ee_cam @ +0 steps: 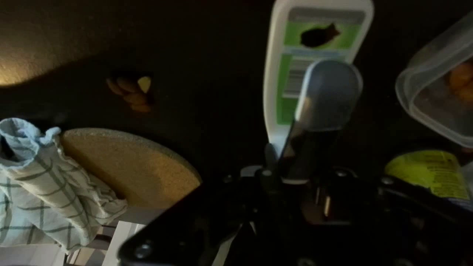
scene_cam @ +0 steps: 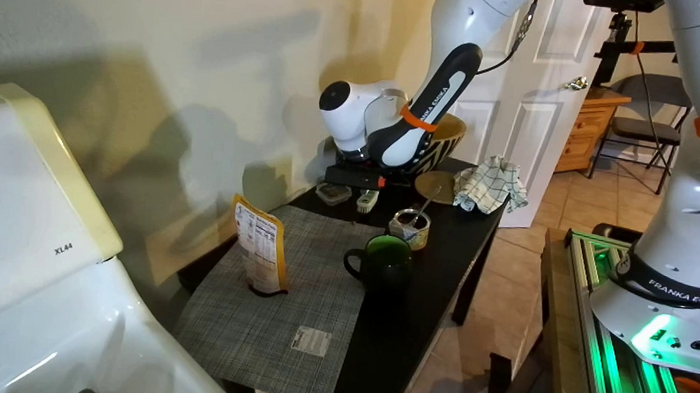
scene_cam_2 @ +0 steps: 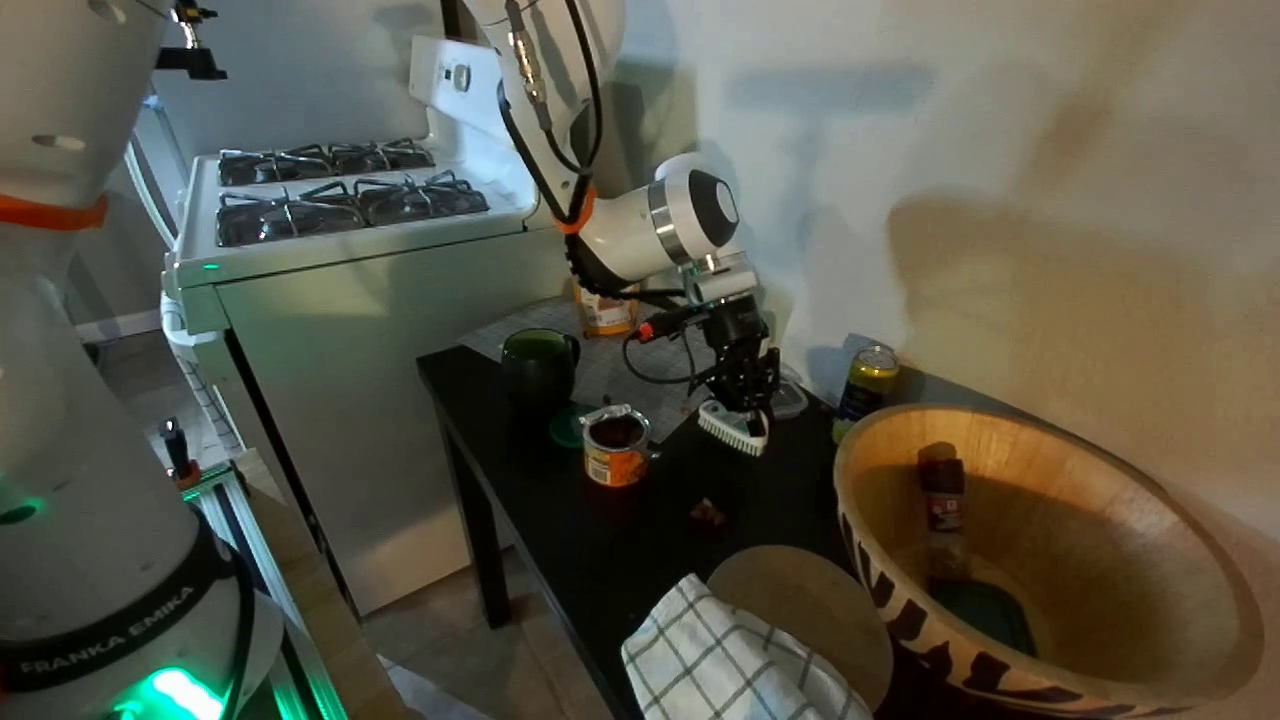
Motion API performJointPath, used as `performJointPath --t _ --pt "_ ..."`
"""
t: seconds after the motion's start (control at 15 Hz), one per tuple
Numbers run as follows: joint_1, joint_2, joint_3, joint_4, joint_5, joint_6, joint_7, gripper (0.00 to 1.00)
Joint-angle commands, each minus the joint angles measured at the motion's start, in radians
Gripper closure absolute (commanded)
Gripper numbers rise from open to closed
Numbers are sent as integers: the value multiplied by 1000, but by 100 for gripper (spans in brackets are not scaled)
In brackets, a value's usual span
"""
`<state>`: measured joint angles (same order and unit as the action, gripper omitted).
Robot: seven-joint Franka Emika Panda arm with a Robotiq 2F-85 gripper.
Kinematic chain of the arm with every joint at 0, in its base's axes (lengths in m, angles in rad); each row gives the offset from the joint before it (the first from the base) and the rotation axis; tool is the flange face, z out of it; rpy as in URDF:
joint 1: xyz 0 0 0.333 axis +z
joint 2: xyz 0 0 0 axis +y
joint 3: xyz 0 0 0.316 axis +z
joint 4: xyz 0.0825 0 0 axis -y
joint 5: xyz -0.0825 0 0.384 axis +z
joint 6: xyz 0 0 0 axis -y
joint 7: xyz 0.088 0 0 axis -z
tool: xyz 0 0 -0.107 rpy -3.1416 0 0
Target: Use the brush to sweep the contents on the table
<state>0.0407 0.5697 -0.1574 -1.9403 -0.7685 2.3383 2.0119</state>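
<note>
Well — the brush [ee_cam: 314, 51] is gripped between the jaws.

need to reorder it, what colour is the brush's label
The label on the brush is mostly green, grey along one end; clearest in the wrist view.
</note>
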Motion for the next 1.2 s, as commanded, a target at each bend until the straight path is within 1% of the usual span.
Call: performJointPath --t 0.0,0.07,0.13,0.2,0.27,0.53,0.6,0.67,0.73,0.93,1.0,1.07,1.13 --pt "6 40 -20 3 6 86 58 94" --pt "4 46 -21 4 13 105 54 94" --pt "5 45 -23 2 15 110 50 51" --pt "10 36 -27 -9 11 118 49 49" --pt "16 22 -32 -25 4 119 51 43" --pt "31 -86 -44 -151 -40 136 43 13" --pt "42 -129 -62 -204 -94 174 67 7" --pt "61 -165 -89 -243 -177 210 109 1" --pt "100 -203 -142 -284 -281 250 169 0" --pt "251 -299 -322 -356 -518 280 248 0" --pt "301 -322 -379 -367 -598 294 292 0" --pt "99 -260 -166 -285 -505 206 189 0" --pt "98 -287 -164 -298 -524 193 187 0"
